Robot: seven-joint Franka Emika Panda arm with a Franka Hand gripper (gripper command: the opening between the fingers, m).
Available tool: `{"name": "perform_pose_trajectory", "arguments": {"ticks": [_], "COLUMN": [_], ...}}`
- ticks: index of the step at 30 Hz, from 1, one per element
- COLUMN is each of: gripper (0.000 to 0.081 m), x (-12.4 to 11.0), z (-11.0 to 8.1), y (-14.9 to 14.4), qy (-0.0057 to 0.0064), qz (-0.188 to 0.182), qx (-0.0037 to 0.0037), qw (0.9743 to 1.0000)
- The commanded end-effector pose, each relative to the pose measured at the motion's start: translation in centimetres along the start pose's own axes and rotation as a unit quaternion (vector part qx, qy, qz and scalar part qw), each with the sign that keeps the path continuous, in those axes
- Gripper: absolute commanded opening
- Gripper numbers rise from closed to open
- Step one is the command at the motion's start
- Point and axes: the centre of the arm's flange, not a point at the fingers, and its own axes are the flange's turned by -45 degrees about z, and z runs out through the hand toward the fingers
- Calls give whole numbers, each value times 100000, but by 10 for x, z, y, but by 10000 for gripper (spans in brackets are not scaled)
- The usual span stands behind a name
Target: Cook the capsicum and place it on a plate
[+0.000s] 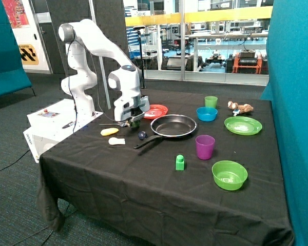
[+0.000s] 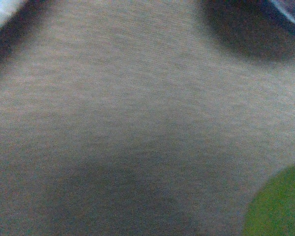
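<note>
The capsicum (image 1: 135,123) is right at the gripper, with the black tablecloth (image 1: 143,174) around it, between the red plate (image 1: 155,111) and the handle of the frying pan (image 1: 173,126). In the wrist view I see cloth very close, parts of bluish things in both top corners, and a green edge (image 2: 280,206) in one corner, which I take to be the capsicum. I cannot tell if the gripper is wide or narrow, because the hand body hides its tips. So the step now may be picking the capsicum or already carrying it; pan and plate are both empty. To do it well, I would make sure of the grip on the green piece before carrying it on, and keep away from the small dark ball (image 1: 141,135) and the yellow piece (image 1: 109,131) nearby.
</note>
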Motion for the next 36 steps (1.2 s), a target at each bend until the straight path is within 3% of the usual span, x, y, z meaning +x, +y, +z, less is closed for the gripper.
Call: {"name": "perform_pose_trajectory", "arguments": {"ticks": [1, 15, 23, 36], "gripper": [0, 0, 0, 0], "x": [7, 32, 48, 66], "z": [-20, -35, -34, -19], "y": [-41, -113, -130, -128], "qy": [-223, -227, -227, -226], "qz": [-4718, -11134, -10939, -8937], "qx": [-66, -52, -52, -57], "qw": [99888, 99378, 99400, 99600]}}
